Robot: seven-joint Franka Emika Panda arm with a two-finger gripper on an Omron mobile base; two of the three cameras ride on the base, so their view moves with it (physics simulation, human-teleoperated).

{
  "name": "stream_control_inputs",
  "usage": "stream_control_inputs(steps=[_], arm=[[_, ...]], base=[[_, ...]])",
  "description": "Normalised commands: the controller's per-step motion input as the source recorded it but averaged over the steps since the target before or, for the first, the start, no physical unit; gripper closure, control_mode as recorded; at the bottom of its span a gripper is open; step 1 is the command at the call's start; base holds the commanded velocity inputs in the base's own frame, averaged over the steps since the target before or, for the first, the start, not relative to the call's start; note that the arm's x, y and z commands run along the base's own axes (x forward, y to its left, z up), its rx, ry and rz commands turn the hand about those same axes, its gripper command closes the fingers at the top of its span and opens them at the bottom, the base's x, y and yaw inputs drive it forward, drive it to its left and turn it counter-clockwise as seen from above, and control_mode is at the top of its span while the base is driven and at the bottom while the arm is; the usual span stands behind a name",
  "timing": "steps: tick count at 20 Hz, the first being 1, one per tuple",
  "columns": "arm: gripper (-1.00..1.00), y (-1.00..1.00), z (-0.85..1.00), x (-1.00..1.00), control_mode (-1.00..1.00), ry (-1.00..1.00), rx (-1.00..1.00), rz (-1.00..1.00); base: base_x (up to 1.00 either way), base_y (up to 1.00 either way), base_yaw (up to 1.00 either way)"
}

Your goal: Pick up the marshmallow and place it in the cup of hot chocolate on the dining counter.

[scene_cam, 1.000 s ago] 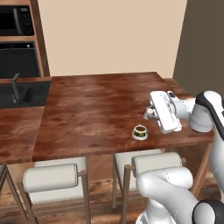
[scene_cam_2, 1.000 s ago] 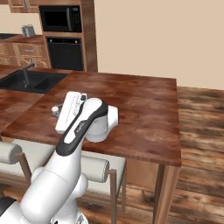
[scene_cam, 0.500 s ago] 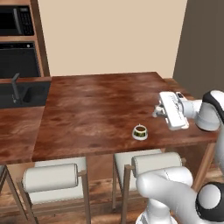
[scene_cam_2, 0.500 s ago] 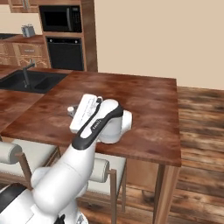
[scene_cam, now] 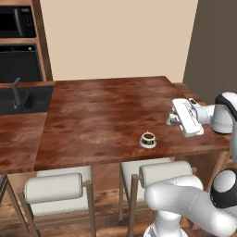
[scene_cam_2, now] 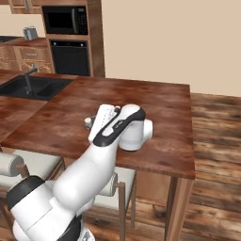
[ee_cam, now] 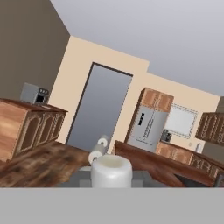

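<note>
The cup of hot chocolate (scene_cam: 148, 139) stands on its small saucer near the front edge of the dining counter (scene_cam: 106, 115). My gripper (scene_cam: 170, 119) hovers above the counter to the right of the cup, its white hand tilted so the fingers point sideways toward the left. Seen from the hand, the marshmallow (ee_cam: 111, 171), a stubby white cylinder, sits between the fingertips with my gripper (ee_cam: 111, 182) shut on it. From the right base, the hand (scene_cam_2: 100, 123) is over the dining counter (scene_cam_2: 155, 113), and my own arm hides the cup.
Two cushioned stools (scene_cam: 54, 189) (scene_cam: 163, 173) line the counter's near edge. A dark sink with a faucet (scene_cam: 19, 98) lies at the left, with an oven and a microwave (scene_cam_2: 65, 20) on the wall behind. The counter's right end (scene_cam_2: 186, 162) drops to wooden floor.
My hand has drifted to the right over the counter with the marshmallow still in it, and the elbow swung with it. The cup has stayed put.
</note>
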Motion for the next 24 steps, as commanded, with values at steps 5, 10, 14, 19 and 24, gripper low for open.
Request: stream_control_inputs(steps=[5,10,14,19,24], arm=[[1.0,-0.13,-0.21,0.16,-1.0,0.0,-0.05,0.0],[1.0,-0.04,-0.26,0.25,-1.0,0.03,-0.03,0.0],[1.0,0.0,-0.09,0.31,-1.0,0.1,0.0,0.0],[1.0,0.0,-0.02,0.25,-1.0,0.11,0.0,0.0],[1.0,0.0,-0.05,0.11,-1.0,0.13,0.0,0.0]], base=[[0.0,0.0,0.0],[0.0,0.0,0.0],[0.0,0.0,0.0],[0.0,0.0,0.0],[0.0,0.0,0.0]])
